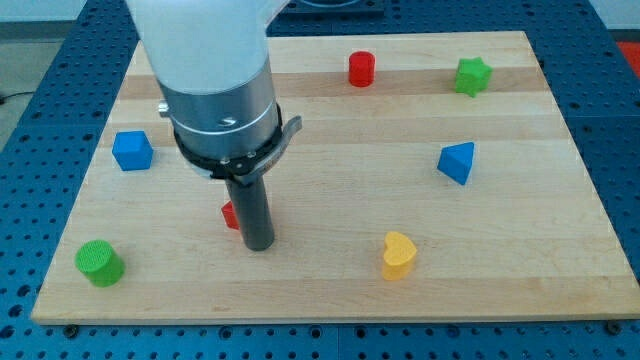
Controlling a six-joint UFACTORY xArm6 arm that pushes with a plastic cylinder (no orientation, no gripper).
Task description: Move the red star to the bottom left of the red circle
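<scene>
The red star (230, 214) lies left of the board's middle, mostly hidden behind my rod; only a small red edge shows. My tip (259, 244) rests on the board just right of and below the star, touching or nearly touching it. The red circle (361, 69), a short red cylinder, stands near the view's top, right of centre, far up and right of the star.
A blue cube (132, 150) sits at the left. A green cylinder (99, 262) sits at the bottom left. A yellow heart (398, 254) lies below centre right. A blue triangle (457, 162) and a green star (472, 76) are at the right.
</scene>
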